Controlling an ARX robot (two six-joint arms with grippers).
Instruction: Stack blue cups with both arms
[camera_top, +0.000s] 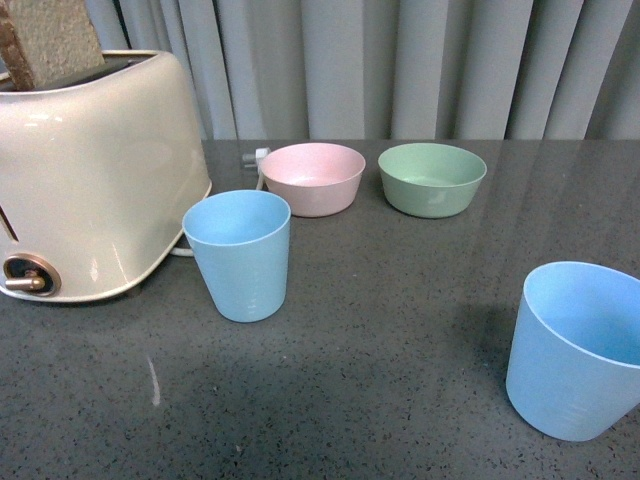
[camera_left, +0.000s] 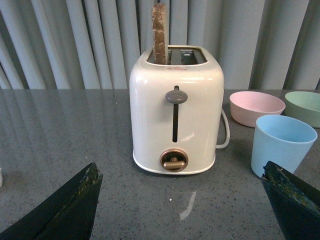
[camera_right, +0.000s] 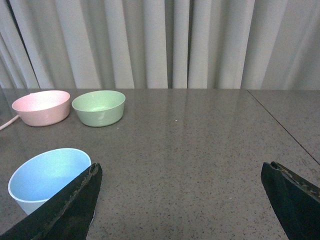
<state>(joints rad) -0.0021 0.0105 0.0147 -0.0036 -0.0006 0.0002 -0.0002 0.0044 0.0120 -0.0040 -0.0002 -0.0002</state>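
On table (camera_top: 400, 300), front view: blue cup (camera_top: 240, 255) upright just beside toaster (camera_top: 90, 170), other blue cup (camera_top: 575, 350) well apart at right. Left wrist view: left gripper (camera_left: 180, 170) spread wide, empty, toaster dead ahead. Right wrist view: right gripper (camera_right: 180, 167) wide too, nothing in it, other blue cup sitting just beside one finger.

1. The left gripper (camera_left: 181, 167) shows two matte black fingers (camera_left: 65, 210), each a broad wedge tapering to a blunt tip.
2. Their inner edges look rough and chipped, with pale greenish-brown flecks along the rim.
3. The right gripper (camera_right: 181, 166) has the same black wedge fingers (camera_right: 295, 200), with equally worn, speckled edges.
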